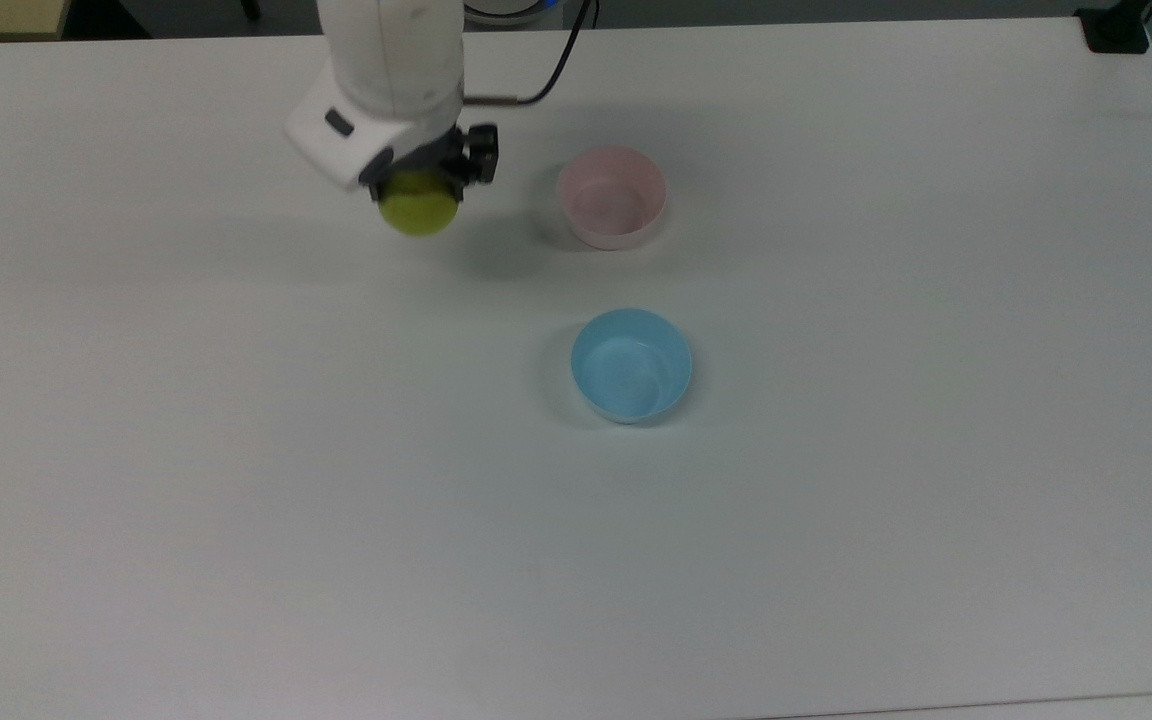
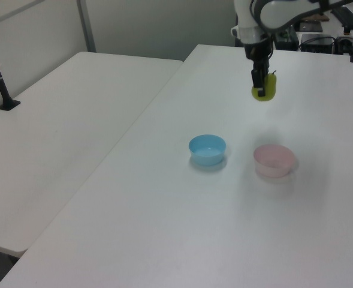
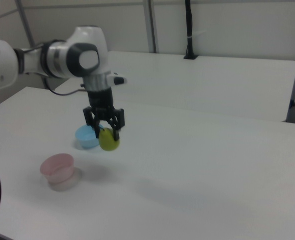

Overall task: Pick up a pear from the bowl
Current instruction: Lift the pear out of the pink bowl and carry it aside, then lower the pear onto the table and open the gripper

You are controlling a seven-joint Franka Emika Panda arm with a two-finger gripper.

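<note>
Top view, pear: the pear hangs directly below the jaws, clear of the surface, its rounded yellow-green base facing the camera.
Jaws state: clenched on the pear, one dark finger on each side of it; in the right view the fingers straddle its upper part.
Long axis: in the left view the pear hangs roughly upright in line with the jaws, narrow end up between the fingers, wide end down.
Bowl: the pale pink bowl stands empty on the surface, well apart from the jaws toward the top view's right; in the right view it lies below and toward the right view's left of them.
Blue bowl: the light blue bowl sits farther from the jaws than the pink one in the top view, also empty.
Task stage, as a judgement: the pickup looks done, since the fruit is out of its bowl and carried in the air.
Risk, as a judgement: the grip is on the narrowing upper part, so the smooth fruit could slip downward out of the jaws if they loosen or swing sharply.
</note>
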